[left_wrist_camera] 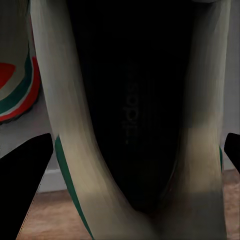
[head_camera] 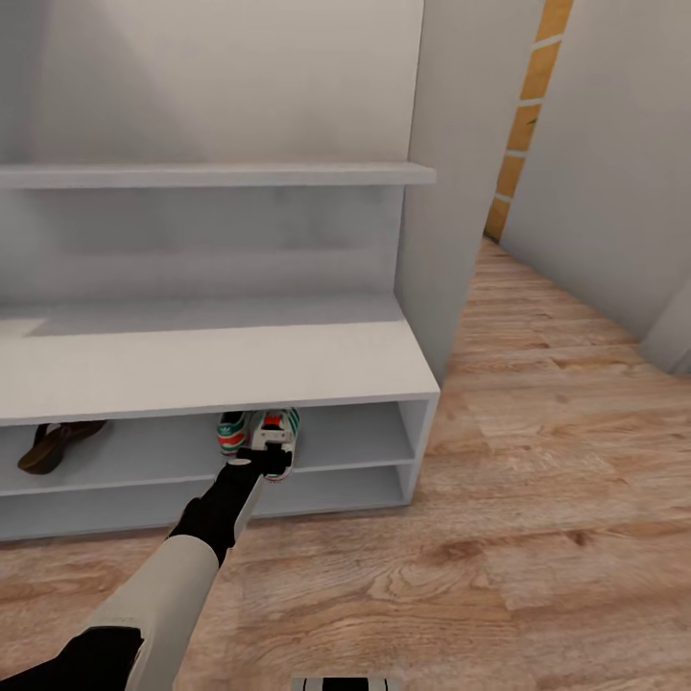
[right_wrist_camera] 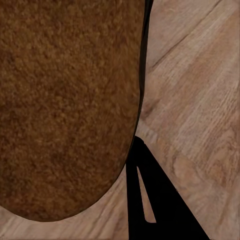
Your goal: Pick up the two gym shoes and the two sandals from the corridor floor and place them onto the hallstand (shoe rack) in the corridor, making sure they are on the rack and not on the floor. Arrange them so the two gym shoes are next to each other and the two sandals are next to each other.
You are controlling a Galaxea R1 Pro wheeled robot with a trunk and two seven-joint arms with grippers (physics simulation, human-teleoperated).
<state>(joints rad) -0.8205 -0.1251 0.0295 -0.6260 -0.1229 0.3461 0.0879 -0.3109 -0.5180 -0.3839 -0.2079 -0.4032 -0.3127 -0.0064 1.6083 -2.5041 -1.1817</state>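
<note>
Right fingers (right_wrist_camera: 165,210): one finger shows, against the edge of a brown sandal (right_wrist_camera: 65,100) held above the corridor floor (right_wrist_camera: 200,100). I judge it gripped.

Left fingers (left_wrist_camera: 25,185): spread wide, one either side of the gym shoe's (left_wrist_camera: 130,100) heel, black lining between them. Pads sit at its sides. I cannot tell whether they press or have let go. The shoe is on the hallstand's (head_camera: 192,369) upper open shelf (head_camera: 355,451), heel at the front lip, toe pointing away from the fingers.

Just beside the left fingers, on the same shelf: the other gym shoe (head_camera: 230,432), close alongside the first. Pair looks matched.

Well off to the left-finger side, same shelf: the shelved sandal (head_camera: 58,443).

Step in hand: seat this shoe. I should nudge it deeper so the heel clears the lip, keep it parallel to its mate, open fully, then back straight out without snagging the collar. The right fingers' sandal goes beside the shelved one.
</note>
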